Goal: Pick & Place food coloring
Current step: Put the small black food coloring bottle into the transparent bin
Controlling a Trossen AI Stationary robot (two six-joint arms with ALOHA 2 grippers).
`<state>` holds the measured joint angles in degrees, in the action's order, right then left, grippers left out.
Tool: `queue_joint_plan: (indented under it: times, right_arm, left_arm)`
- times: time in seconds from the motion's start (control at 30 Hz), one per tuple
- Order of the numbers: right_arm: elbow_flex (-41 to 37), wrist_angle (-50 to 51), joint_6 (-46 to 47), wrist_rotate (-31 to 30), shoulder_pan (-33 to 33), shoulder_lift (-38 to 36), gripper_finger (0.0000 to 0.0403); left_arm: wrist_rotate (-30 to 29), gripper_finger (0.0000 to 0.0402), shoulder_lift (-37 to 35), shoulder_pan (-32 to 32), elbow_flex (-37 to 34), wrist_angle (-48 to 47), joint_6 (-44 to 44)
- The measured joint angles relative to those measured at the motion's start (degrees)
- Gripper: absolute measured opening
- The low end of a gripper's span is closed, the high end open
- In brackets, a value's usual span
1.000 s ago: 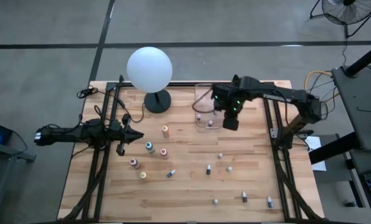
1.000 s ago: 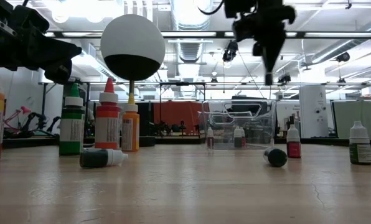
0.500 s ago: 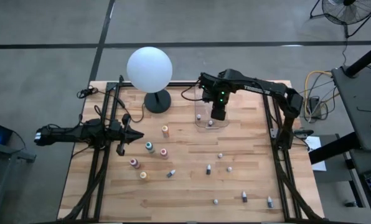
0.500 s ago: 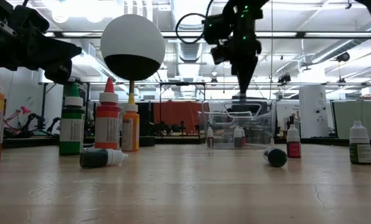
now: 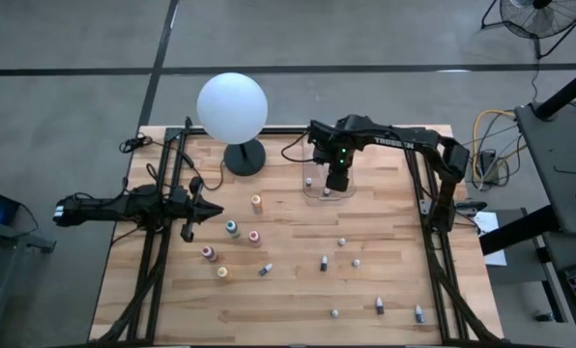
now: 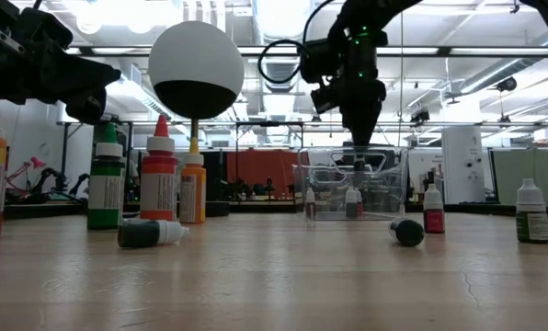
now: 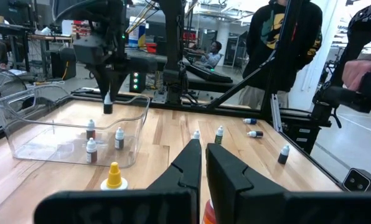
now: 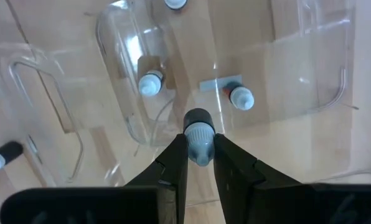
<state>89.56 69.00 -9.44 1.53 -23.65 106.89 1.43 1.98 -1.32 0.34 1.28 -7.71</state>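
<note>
Your right gripper (image 8: 200,163) is pinched nearly closed on a small dark-and-white dropper bottle (image 8: 199,138), held by its pale cap between the two dark fingers (image 8: 173,163), dark end pointing down. In the high view that gripper (image 5: 336,181) sits just above center, over the clear plastic bin (image 5: 314,145). In the low view it hangs at upper center (image 6: 358,138), with the bottle (image 6: 359,167) at the height of the bin's (image 6: 395,184) upper rim.

Below the held bottle, your right wrist view shows two more capped bottles standing on the bin floor, one toward the upper left (image 8: 150,83) and one toward the right (image 8: 240,97), and a third cut off at the top edge (image 8: 175,4).

Moving outward in the high view, the rest of the food coloring is scattered on the wooden table (image 5: 288,300): larger colored bottles in the left-center, among them an orange one (image 5: 256,203), a teal one (image 5: 232,228) and a pink one (image 5: 254,236); small dark ones run toward the lower right, for instance at (image 5: 324,262) and (image 5: 380,306).

The white globe lamp (image 5: 232,106) stands at upper left of the table.

Your left gripper (image 5: 207,211) waits at the left-center of the frame, fingers pressed together and empty.
</note>
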Motion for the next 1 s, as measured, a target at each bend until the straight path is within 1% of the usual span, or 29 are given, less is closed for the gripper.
queue_joint_plan:
  times: [0.6, 1.0]
  right_arm:
    - [-6.3, -6.8, -1.7, 0.0, 0.2, 0.0, 0.0054]
    - [-8.6, -10.1, -3.6, -0.2, 0.1, 0.1, 0.0054]
  left_arm:
    - [0.0, 0.0000, 0.0, 0.0, 0.0, 0.0, 0.0]
    - [0.0, 0.0000, 0.0, 0.0, 0.0, 0.0, 0.0]
